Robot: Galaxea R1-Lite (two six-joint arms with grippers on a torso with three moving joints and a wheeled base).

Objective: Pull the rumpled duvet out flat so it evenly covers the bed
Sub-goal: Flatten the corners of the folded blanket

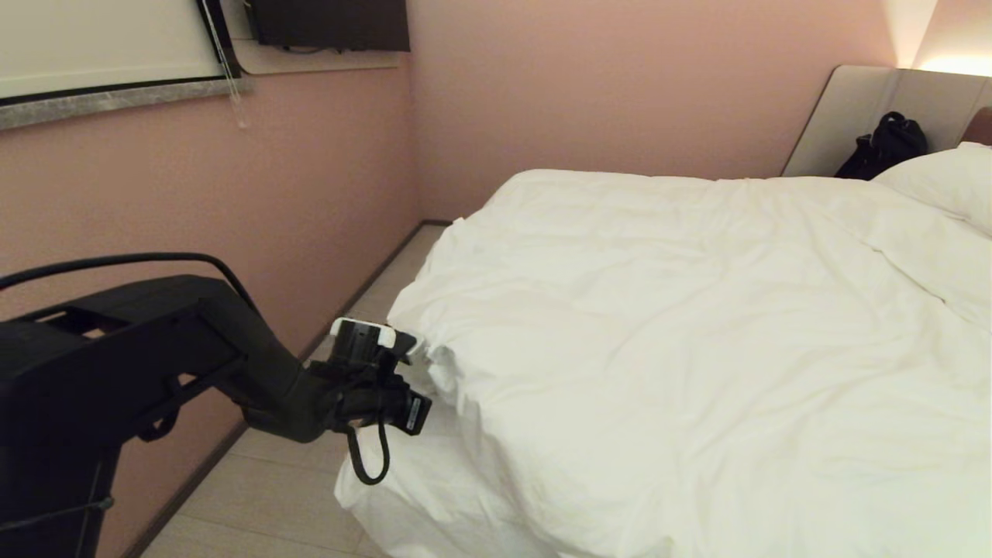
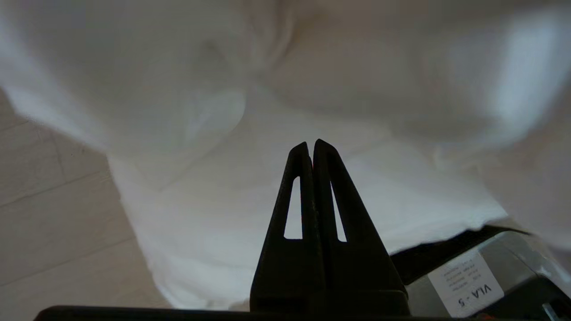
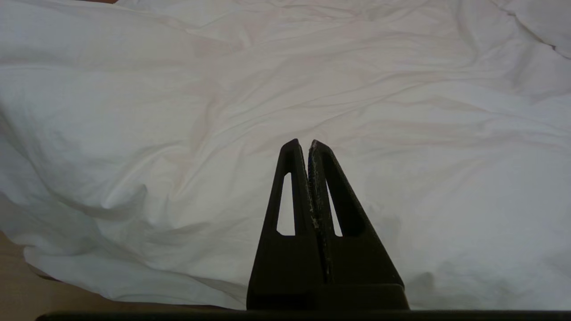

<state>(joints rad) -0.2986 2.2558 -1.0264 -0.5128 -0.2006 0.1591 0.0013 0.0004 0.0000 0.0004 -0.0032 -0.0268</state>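
Far left of head view: left arm [image 1: 155, 349] reaching forward and low from the shoulder, wrist bent toward the bed's [image 1: 403, 496] near left corner. Left end effector [image 1: 422, 364] right at the overhanging edge of the duvet [image 1: 659, 325]; tips hidden against the cloth there. From its own wrist camera: fingers [image 2: 308, 191] pressed flat together, nothing visibly pinched between them, white fabric just ahead and around. Closed empty, by the look of it; contact with the hem not certain.

Duvet lying to the right of that end effector, spread over most of the mattress, creased, long axis running away toward the headboard [image 1: 876, 108] and pillow [image 1: 945, 182] at far right. Near corner drooping to the floor [image 1: 256, 496].

Right end effector [image 3: 308, 145] out of head view; closed, empty, duvet below it. Left arm clearly nearer the corner; pull likely leftward and toward the foot.
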